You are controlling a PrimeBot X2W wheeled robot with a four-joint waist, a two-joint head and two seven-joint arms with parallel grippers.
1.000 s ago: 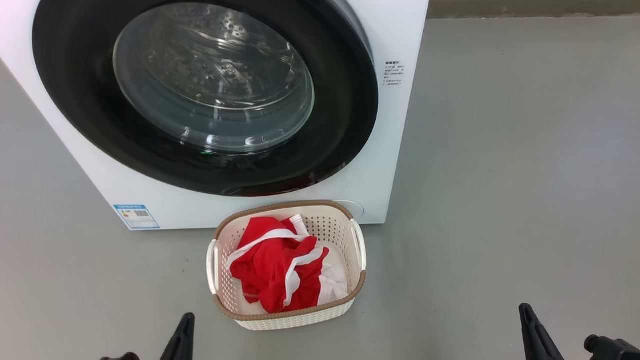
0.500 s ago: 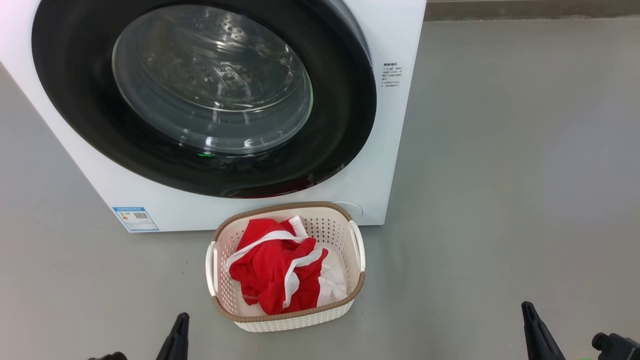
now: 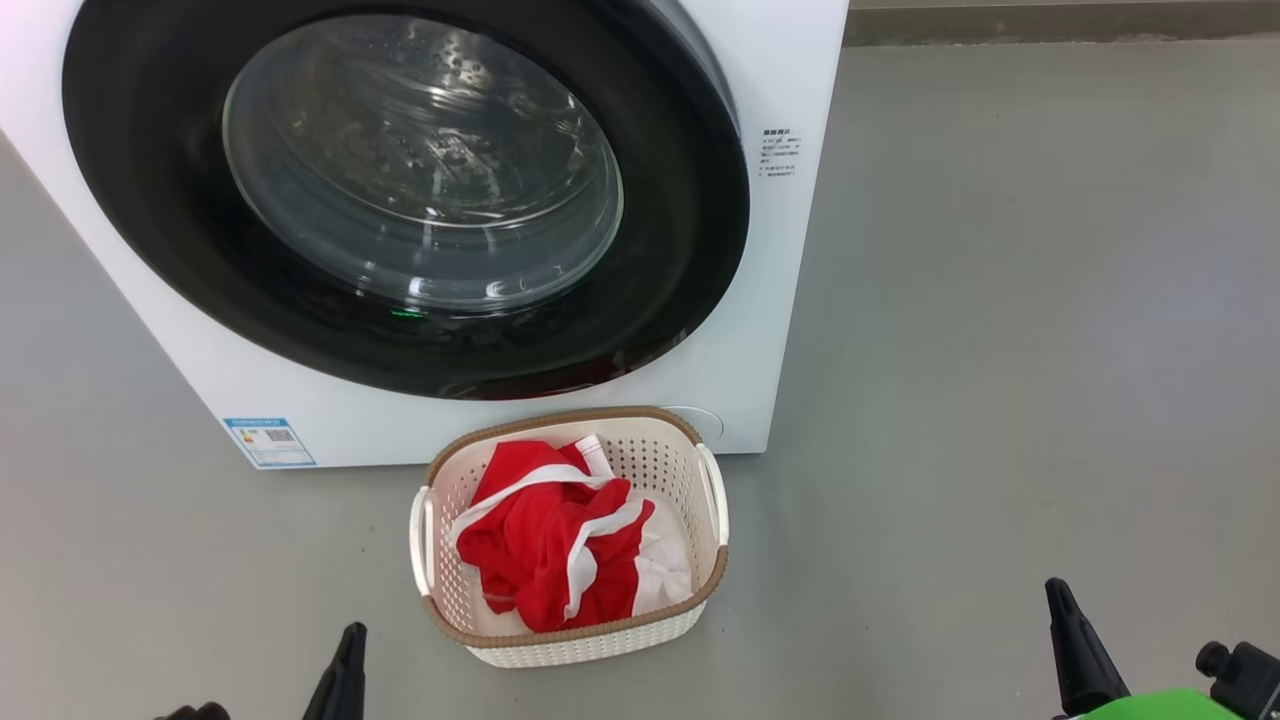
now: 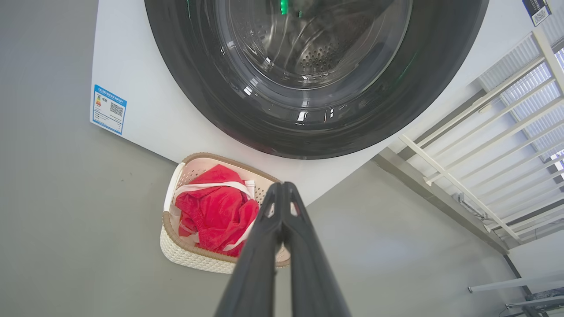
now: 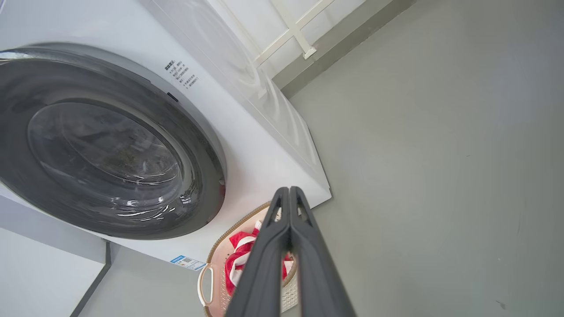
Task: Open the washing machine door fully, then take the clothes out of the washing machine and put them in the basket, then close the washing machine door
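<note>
We see the clothes [image 3: 545, 545] lying as a crumpled red bundle with white bands inside the basket [image 3: 580, 648]. The basket stands on the grey floor [image 3: 1000, 350] right in front of the washing machine [image 3: 800, 60], and we cannot tell whether its far rim touches the lower front panel. The washing machine door [image 3: 150, 200] sits shut against the white front. Its glossy black rim rings the clear glass bowl, through which we make out the perforated drum [image 4: 321, 61]. A small blue label [image 3: 269, 442] marks the machine's lower corner, left of the basket. Our left gripper [image 4: 282, 188] and right gripper [image 5: 288, 191] hang low, apart from the basket on either side, each with its dark fingers pressed together and holding nothing.
</note>
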